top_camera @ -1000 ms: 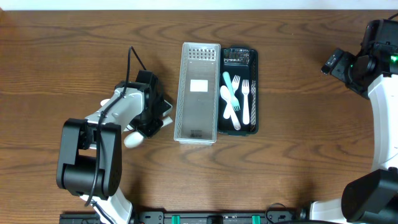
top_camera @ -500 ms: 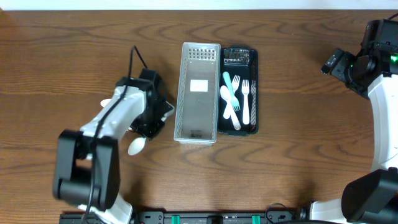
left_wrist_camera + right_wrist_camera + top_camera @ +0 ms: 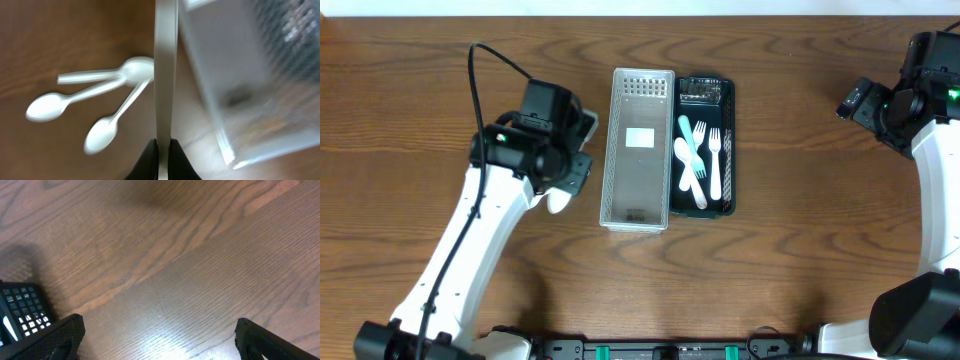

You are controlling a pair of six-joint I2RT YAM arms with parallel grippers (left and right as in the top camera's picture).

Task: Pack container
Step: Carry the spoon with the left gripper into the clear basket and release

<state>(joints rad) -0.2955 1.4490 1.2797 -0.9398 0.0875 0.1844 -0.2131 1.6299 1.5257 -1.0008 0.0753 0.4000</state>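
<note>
My left gripper [image 3: 163, 150] is shut on the handle of a white plastic utensil [image 3: 165, 70]; the utensil's head runs out of the frame. In the overhead view the left gripper [image 3: 572, 150] hovers just left of the grey mesh basket [image 3: 620, 190]. Three white spoons [image 3: 95, 100] lie on the wood below it, beside the basket's wall [image 3: 225, 95]; one spoon [image 3: 558, 203] shows in the overhead view. A black tray [image 3: 729, 120] to the right of the basket holds white forks, a white spoon and a teal fork. My right gripper [image 3: 160, 340] is open and empty at the far right [image 3: 860, 100].
The basket and tray stand side by side at the table's middle. A corner of the black tray [image 3: 22, 307] shows at the left in the right wrist view. Bare wood lies under the right gripper.
My left arm has risen and swung toward the back of the table, lifting the white utensil off the wood next to the basket. The right arm has not moved.
</note>
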